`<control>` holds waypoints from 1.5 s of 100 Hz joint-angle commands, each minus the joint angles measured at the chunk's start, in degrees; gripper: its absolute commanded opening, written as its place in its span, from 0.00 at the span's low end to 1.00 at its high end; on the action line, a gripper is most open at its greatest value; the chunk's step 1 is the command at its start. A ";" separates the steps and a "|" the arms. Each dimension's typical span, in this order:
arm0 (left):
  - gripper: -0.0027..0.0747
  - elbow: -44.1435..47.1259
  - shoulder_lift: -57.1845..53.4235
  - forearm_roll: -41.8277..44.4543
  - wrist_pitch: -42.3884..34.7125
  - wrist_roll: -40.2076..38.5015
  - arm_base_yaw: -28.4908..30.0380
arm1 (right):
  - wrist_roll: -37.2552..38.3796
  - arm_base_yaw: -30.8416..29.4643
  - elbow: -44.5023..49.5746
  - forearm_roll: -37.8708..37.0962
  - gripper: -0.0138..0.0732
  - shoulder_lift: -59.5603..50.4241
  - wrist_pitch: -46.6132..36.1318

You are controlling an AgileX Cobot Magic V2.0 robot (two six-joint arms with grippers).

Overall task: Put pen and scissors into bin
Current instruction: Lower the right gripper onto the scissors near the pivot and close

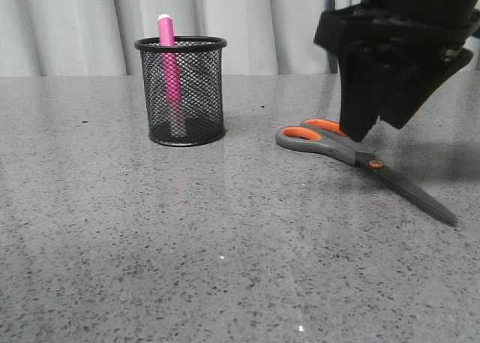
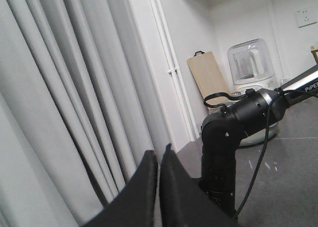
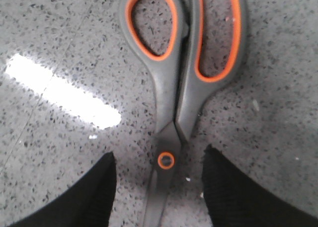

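I see the scissors (image 1: pixel 360 154) lying flat and closed on the grey speckled tabletop (image 1: pixel 187 238), right of centre in the front view, handles toward the middle, blades running to the lower right. The right tool (image 3: pixel 159 187) hangs directly over them with fingers spread wide, one on each side of the orange pivot screw (image 3: pixel 166 160), not touching. The bin (image 1: pixel 181 90) stands upright left of centre, well apart from the scissors. The pen (image 1: pixel 169 73) is already inside it, upright, tip above the rim. The left tool (image 2: pixel 159 187) has its fingers pressed together on nothing, facing curtains (image 2: pixel 64 98).
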 commanded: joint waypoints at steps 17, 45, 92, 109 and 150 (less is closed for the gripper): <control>0.01 -1.34 0.41 -3.42 -1.47 -0.86 -1.80 | 1.51 0.00 -1.99 -0.56 0.56 0.33 -5.52; 0.01 -1.34 0.41 -3.42 -1.47 -0.94 -2.29 | 3.90 0.00 -4.77 -2.60 0.64 3.82 -4.78; 0.01 -1.34 0.41 -3.42 -0.68 -0.94 -2.36 | 6.69 0.00 -6.65 -2.60 0.63 9.85 -0.61; 0.01 -1.34 0.41 -3.42 -0.59 -0.94 -2.36 | 6.69 0.00 -6.65 -2.48 0.59 12.06 -0.61; 0.01 -1.34 0.41 -3.42 -0.59 -0.94 -2.36 | 6.69 0.00 -6.65 -2.36 0.08 12.40 -2.60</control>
